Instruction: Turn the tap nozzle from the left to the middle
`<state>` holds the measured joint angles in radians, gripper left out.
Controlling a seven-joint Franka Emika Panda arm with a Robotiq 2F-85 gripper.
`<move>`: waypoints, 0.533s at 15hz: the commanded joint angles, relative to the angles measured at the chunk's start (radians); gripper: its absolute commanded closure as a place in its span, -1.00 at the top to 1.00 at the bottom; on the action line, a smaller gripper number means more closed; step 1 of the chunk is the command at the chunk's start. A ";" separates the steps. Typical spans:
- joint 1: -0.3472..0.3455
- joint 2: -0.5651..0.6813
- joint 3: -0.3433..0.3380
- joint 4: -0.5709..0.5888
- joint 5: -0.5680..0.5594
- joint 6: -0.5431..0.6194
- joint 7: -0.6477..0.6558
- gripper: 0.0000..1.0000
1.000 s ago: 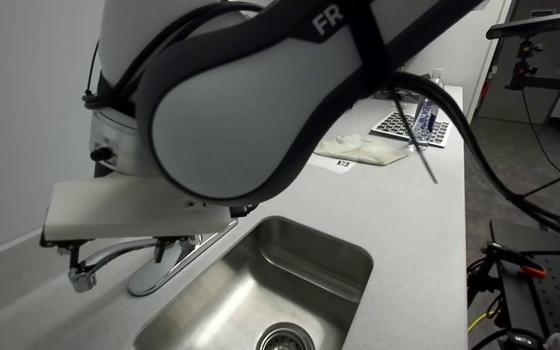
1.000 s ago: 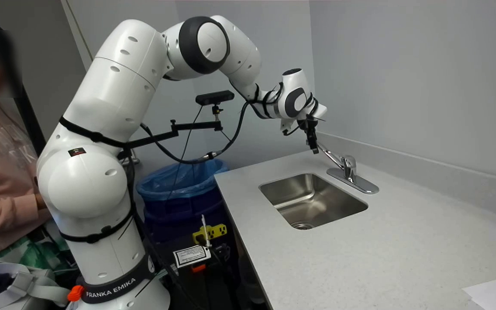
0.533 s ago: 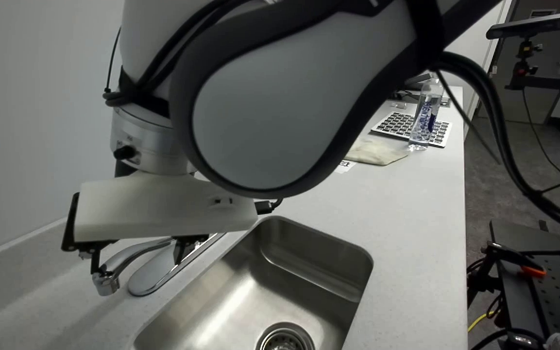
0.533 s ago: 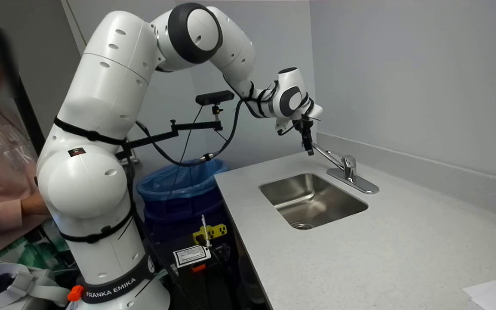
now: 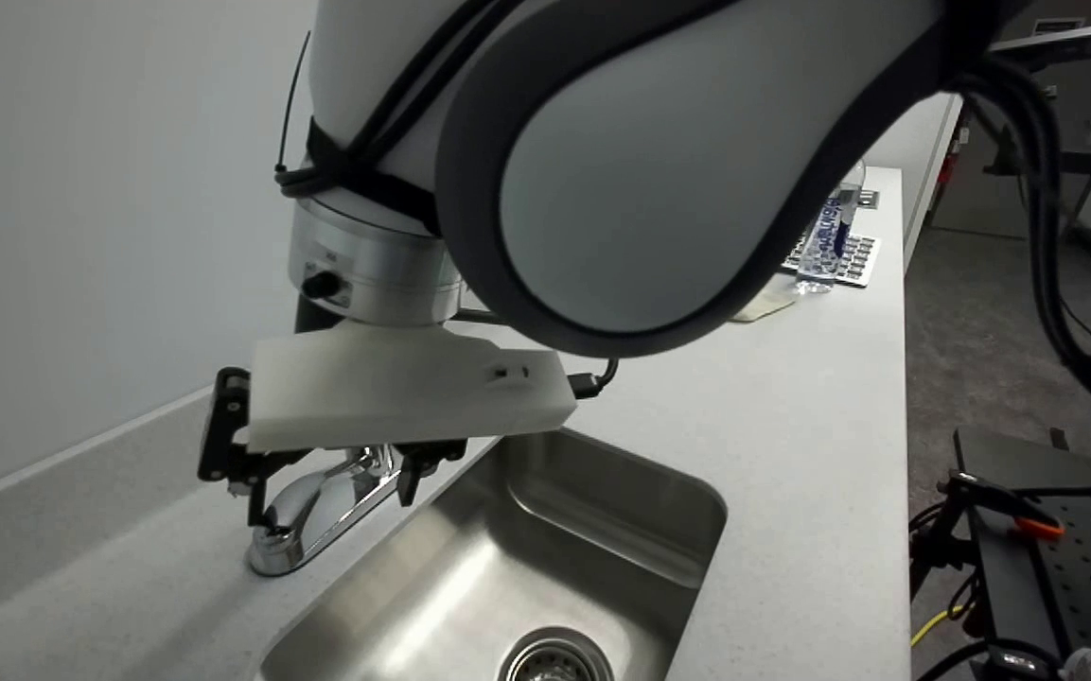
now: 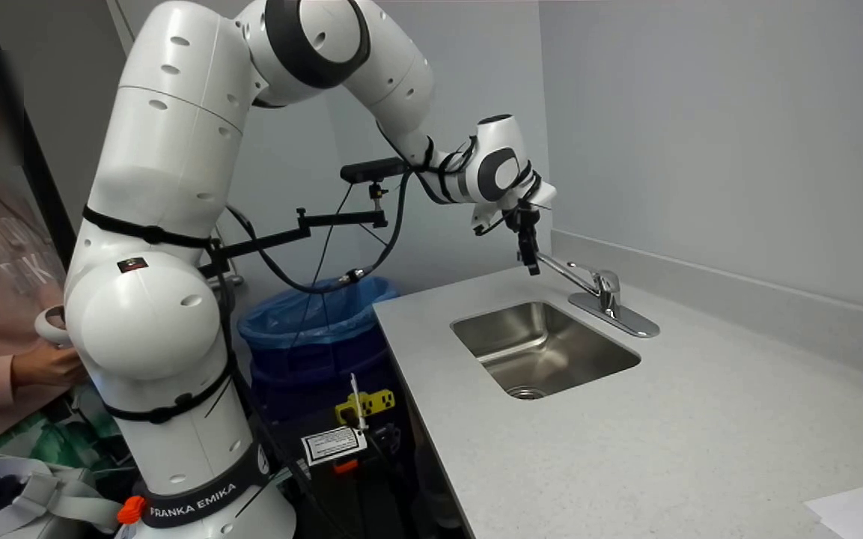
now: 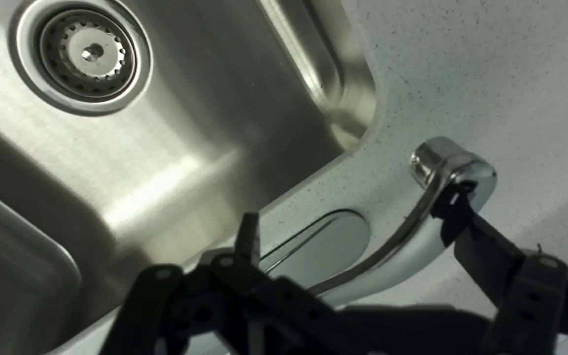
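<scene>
The tap nozzle, a slender arched chrome spout [image 7: 402,256], shows from above in the wrist view. It also shows in both exterior views [image 5: 291,506] [image 6: 567,275]. Its outlet end lies over or near the far end of the metal base [image 5: 342,506] in an exterior view, beside the sink. My gripper [image 7: 357,224] is open around the spout. It also shows in both exterior views [image 5: 333,511] [image 6: 530,262]. One finger [image 7: 490,256] is at the spout's outer side near its outlet and seems to touch it. The opposite finger [image 7: 248,236] stands apart, near the sink edge. The spout's root is hidden in the wrist view.
The steel sink [image 6: 476,329] with its drain [image 7: 89,54] is set in the pale counter [image 6: 626,449]. A wall [image 5: 129,236] rises behind the faucet. The faucet body [image 6: 608,292] stands on the base. A water bottle [image 5: 824,241] is farther along the counter.
My gripper has moved towards the sink, rightwards in an exterior view. The spout has swung with it, its outlet end now nearer the base and the sink. The gripper stays open.
</scene>
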<state>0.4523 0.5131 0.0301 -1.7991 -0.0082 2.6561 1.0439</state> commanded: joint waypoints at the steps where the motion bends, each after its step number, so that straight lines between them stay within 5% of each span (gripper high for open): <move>1: -0.024 -0.086 -0.009 -0.114 -0.001 0.000 0.018 1.00; 8: -0.046 -0.151 -0.013 -0.213 -0.009 -0.013 0.040 1.00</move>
<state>0.4269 0.4271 0.0213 -1.9212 -0.0082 2.6561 1.0609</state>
